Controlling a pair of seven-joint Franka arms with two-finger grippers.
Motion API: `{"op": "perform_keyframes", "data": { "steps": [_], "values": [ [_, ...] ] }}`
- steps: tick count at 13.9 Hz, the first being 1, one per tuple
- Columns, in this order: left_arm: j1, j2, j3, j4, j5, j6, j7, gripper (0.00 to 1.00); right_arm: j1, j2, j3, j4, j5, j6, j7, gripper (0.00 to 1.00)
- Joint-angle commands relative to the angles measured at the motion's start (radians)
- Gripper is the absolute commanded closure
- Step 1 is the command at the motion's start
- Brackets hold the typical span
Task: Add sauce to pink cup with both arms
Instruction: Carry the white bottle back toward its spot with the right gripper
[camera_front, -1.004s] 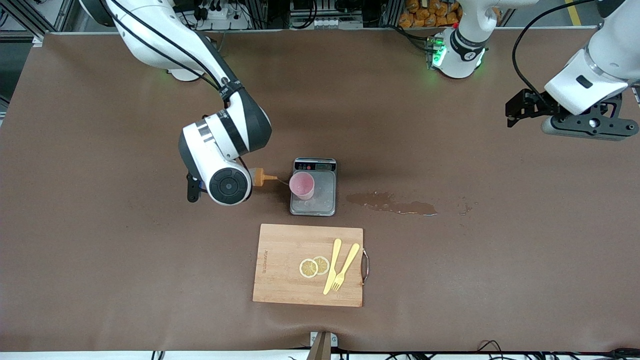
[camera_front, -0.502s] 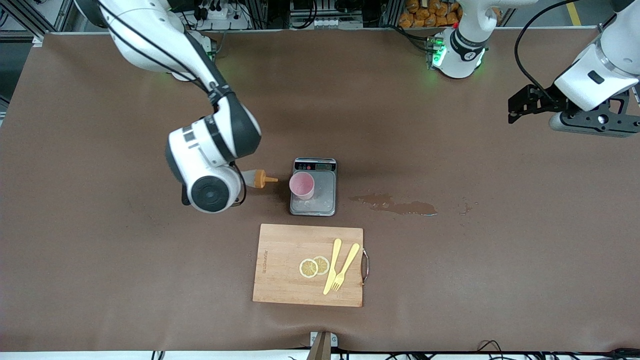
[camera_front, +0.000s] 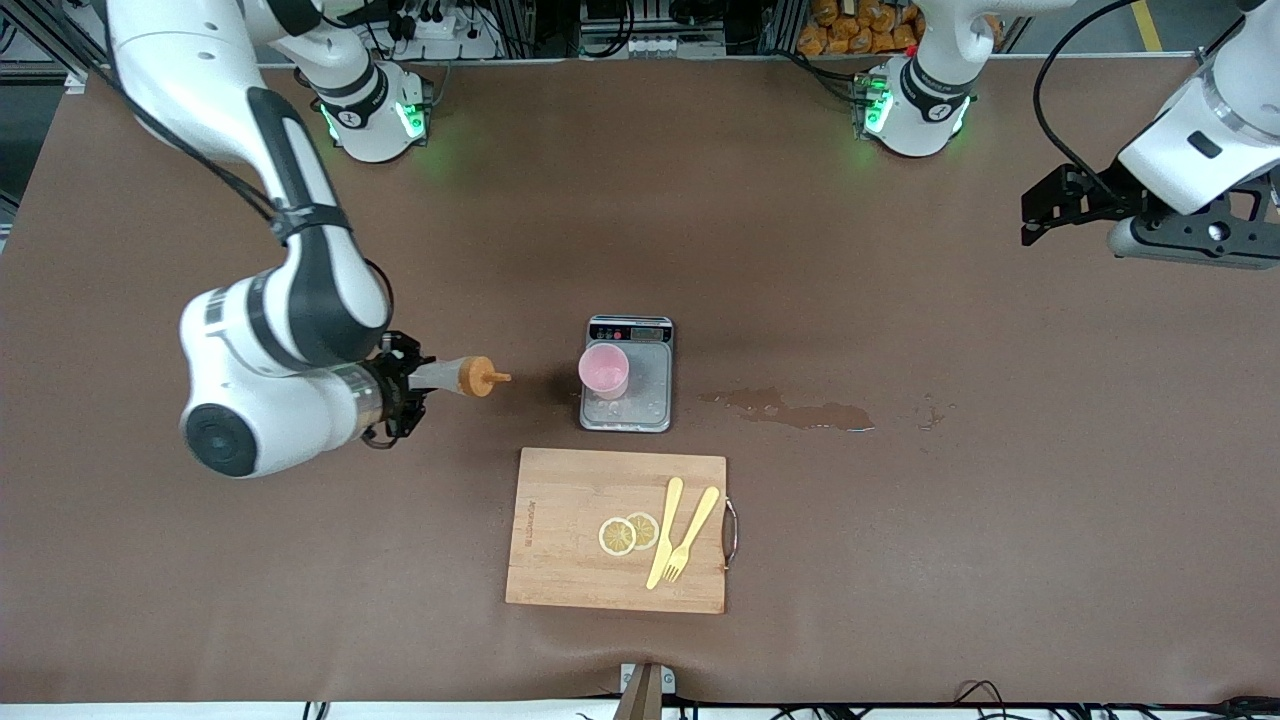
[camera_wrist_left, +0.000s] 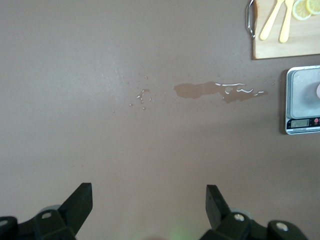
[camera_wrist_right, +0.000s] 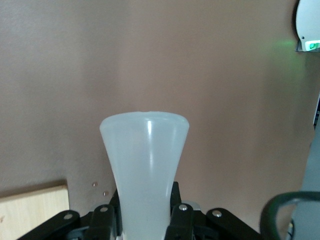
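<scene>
Currently, step: sauce looks already poured or the pour is paused; the bottle is held clear of the cup.
Right gripper (camera_front: 405, 388): jaws clamped on the sauce (camera_front: 462, 376), which lies roughly level, nozzle aimed at the pink cup (camera_front: 603, 370), over bare table toward the right arm's end.
Pink cup: upright on the steel scale (camera_front: 650, 400), farther from the front camera than the cutting board (camera_front: 570, 530).
Left gripper (camera_wrist_left: 147, 207): jaws wide open, holding nothing, waiting over the left arm's end of the table.
Spill (camera_front: 790, 408): brown wet stain beside the scale.
Next move, judged: bring the nozzle over the cup again, or set the bottle upright on the table.
</scene>
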Motion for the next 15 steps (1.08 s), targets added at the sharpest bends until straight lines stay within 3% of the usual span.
{"op": "perform_keyframes", "data": {
  "steps": [1,4,6,15],
  "values": [
    [0.002,0.017,-0.004,0.040,-0.004,-0.015,-0.017,0.00,-0.106,-0.035,0.013,-0.018,0.119,-0.053,-0.126,0.63],
    [0.004,0.017,-0.004,0.040,-0.008,-0.015,-0.015,0.00,-0.207,-0.024,0.013,-0.024,0.200,-0.107,-0.266,0.63],
    [0.001,0.017,-0.005,0.040,-0.001,-0.017,-0.018,0.00,-0.270,-0.022,0.013,-0.051,0.254,-0.130,-0.352,0.55],
    [0.002,0.016,-0.008,0.060,0.022,-0.026,-0.078,0.00,-0.508,0.099,0.013,-0.065,0.290,-0.192,-0.769,0.57]
  ]
}}
